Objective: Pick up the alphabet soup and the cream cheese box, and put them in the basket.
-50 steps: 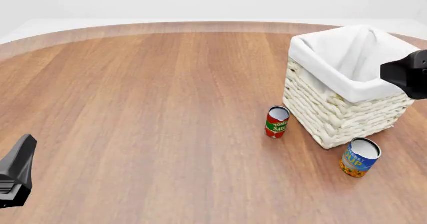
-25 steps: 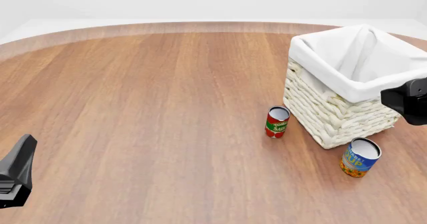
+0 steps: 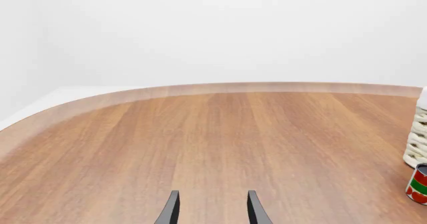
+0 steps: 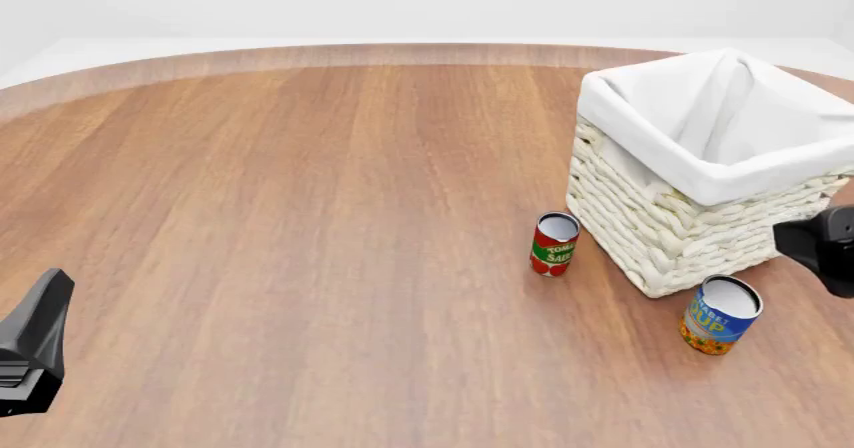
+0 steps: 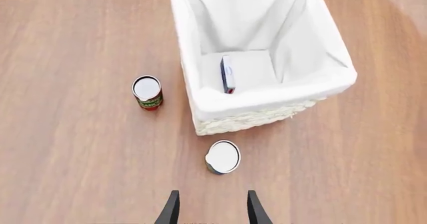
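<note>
The alphabet soup (image 4: 721, 314) stands upright on the table just in front of the basket (image 4: 667, 228). In the right wrist view the soup (image 5: 223, 157) lies below and just ahead of my right gripper (image 5: 212, 211), which is open and empty, high above the table. The cream cheese box (image 5: 227, 74) lies on its edge on the basket's white lining (image 5: 267, 101). My left gripper (image 3: 212, 211) is open and empty, low at the near left of the table, far from both things.
A red and green tomato sauce can (image 4: 554, 244) stands left of the basket; it also shows in the right wrist view (image 5: 147, 92). My right arm's black body (image 4: 821, 253) hangs at the right edge beside the basket. My left arm (image 4: 34, 348) sits at the near left.
My right arm has drawn back from over the basket's rim toward the near side and now hangs beside the basket's front right. The cans and the left arm have not moved.
</note>
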Robot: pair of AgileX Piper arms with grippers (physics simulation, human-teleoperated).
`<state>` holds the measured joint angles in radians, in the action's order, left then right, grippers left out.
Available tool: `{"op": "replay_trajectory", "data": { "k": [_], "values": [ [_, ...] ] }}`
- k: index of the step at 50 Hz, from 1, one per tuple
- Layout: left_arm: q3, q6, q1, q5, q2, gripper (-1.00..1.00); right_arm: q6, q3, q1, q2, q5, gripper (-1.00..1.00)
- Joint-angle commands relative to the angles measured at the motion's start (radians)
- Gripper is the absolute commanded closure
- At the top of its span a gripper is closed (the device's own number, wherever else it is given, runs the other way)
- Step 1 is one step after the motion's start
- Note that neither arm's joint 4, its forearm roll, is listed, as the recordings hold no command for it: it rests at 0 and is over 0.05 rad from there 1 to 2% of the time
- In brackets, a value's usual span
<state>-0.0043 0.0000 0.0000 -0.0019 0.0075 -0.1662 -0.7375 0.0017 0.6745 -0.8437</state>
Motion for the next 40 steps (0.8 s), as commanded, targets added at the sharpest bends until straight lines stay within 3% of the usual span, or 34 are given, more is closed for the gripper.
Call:
{"op": "replay_trajectory", "data": {
  "k": [1, 15, 23, 24, 25, 33, 36, 39, 40],
  "values": [
    [0.000, 0.000, 0.000, 0.000, 0.000, -1.00, -0.012, 0.014, -0.023, 0.003, 0.002, -1.00],
    [0.000, 0.000, 0.000, 0.000, 0.000, -1.00, -0.012, 0.014, -0.023, 0.003, 0.002, -1.00],
    [0.000, 0.000, 0.000, 0.000, 0.000, -1.00, -0.004, 0.058, -0.044, 0.034, 0.080, -1.00],
    [0.000, 0.000, 0.000, 0.000, 0.000, -1.00, 0.005, 0.019, -0.038, 0.019, 0.028, -1.00],
    [0.000, 0.000, 0.000, 0.000, 0.000, -1.00, -0.008, 0.075, -0.044, 0.016, 0.079, -1.00],
    [0.000, 0.000, 0.000, 0.000, 0.000, -1.00, 0.003, 0.068, -0.052, 0.007, 0.064, -1.00],
    [0.000, 0.000, 0.000, 0.000, 0.000, -1.00, -0.002, 0.122, -0.055, 0.004, 0.114, -1.00],
    [0.000, 0.000, 0.000, 0.000, 0.000, -1.00, 0.007, 0.132, -0.050, -0.004, 0.119, -1.00],
    [0.000, 0.000, 0.000, 0.000, 0.000, -1.00, 0.008, 0.098, -0.047, -0.012, 0.078, -1.00]
  ]
}}
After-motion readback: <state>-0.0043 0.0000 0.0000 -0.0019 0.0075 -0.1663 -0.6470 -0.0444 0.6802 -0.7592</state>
